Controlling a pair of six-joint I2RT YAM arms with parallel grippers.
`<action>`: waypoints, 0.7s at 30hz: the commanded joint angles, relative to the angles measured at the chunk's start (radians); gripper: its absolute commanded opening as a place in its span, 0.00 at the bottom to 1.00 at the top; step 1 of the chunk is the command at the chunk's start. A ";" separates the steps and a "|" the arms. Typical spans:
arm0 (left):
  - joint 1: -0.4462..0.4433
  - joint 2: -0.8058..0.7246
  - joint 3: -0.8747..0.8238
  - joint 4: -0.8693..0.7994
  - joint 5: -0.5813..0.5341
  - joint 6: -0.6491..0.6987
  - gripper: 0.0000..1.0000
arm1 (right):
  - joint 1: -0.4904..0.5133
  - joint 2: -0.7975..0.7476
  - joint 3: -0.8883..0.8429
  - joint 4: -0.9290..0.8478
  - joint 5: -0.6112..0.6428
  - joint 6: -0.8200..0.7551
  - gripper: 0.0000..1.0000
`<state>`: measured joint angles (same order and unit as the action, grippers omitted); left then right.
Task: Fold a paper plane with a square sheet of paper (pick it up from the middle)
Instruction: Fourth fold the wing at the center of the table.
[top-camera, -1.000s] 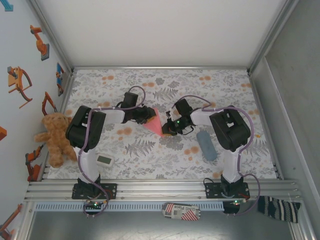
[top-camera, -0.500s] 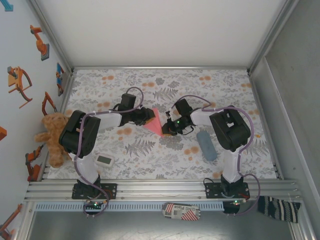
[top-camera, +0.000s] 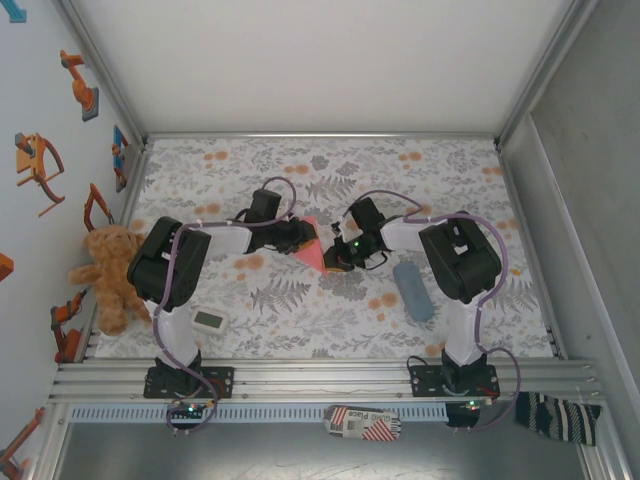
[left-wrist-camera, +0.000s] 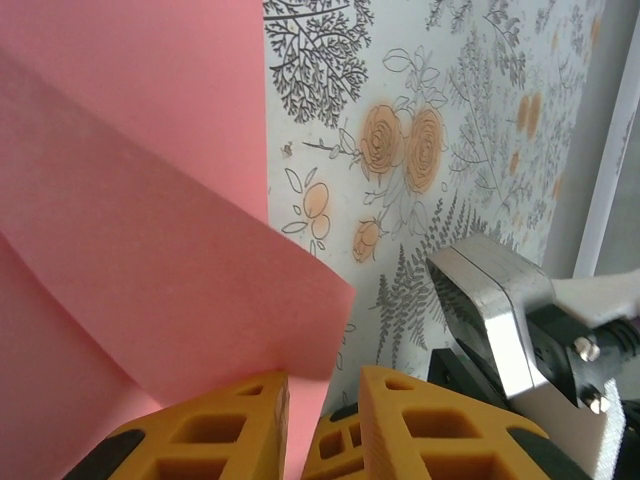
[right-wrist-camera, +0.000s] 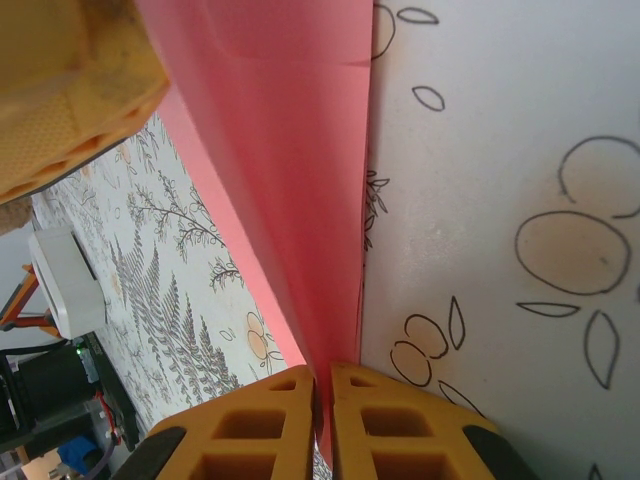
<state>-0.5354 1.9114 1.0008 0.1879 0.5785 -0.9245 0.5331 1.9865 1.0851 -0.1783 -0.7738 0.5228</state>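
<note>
Holds paper (top-camera: 311, 244) at the middle of the counter (top-camera: 300, 310) — a pink wedge, partly lifted off it. Clamps right hand (right-wrist-camera: 322, 378) tight on one edge, fingers nearly touching. Has a curled flap between the parted fingers of left hand (left-wrist-camera: 320, 390) — narrow gap, sheet running through it.

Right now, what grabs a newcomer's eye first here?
The salmon-pink paper mid-table between the two arms: the right claw is shut on its folded edge, and a curled flap dips between the fingers of the left claw. Next, the teddy bear at the table's left edge and the grey-blue pouch beside the right arm.
</note>
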 joint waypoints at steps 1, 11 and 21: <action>-0.004 0.029 0.030 0.008 0.024 -0.003 0.26 | -0.005 0.028 -0.023 -0.023 0.041 -0.025 0.12; -0.008 0.054 0.051 0.002 0.026 -0.005 0.26 | -0.011 0.027 -0.028 -0.024 0.039 -0.026 0.14; -0.007 0.070 0.057 -0.007 0.023 -0.001 0.26 | -0.012 0.023 -0.028 -0.025 0.040 -0.027 0.14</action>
<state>-0.5365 1.9636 1.0348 0.1875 0.5880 -0.9279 0.5304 1.9865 1.0836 -0.1753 -0.7815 0.5228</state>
